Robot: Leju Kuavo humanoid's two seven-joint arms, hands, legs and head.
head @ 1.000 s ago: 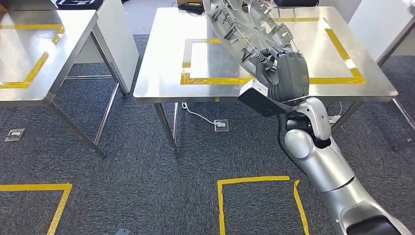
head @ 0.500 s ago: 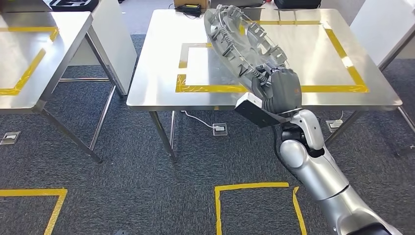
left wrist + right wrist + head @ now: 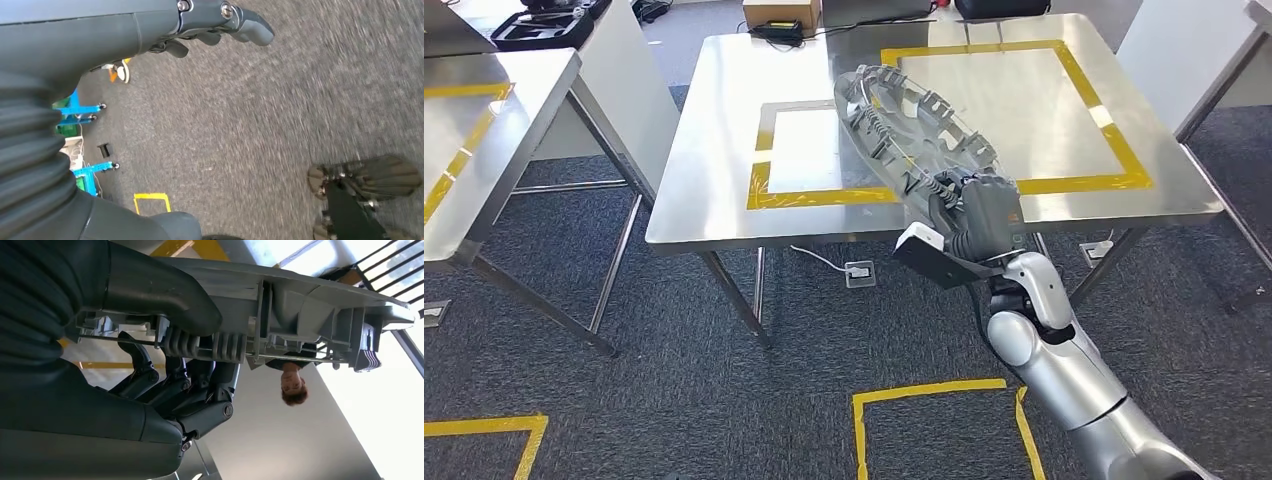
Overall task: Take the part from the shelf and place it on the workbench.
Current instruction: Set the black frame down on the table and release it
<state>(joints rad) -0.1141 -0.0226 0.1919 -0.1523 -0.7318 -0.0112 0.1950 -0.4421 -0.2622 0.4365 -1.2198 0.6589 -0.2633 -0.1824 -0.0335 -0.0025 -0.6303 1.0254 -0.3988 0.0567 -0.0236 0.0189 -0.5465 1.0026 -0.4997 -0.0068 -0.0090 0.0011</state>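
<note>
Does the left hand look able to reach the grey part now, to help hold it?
Probably not yet. The left hand hangs over the carpet, holding nothing, while the right hand grips the grey part above the workbench.

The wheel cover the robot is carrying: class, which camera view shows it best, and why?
The head view: the whole round grey wheel cover shows, tilted above the steel workbench, gripped at its near rim by the right hand. The right wrist view shows just its ribbed rim edge-on; the left wrist view faces carpet.
</note>
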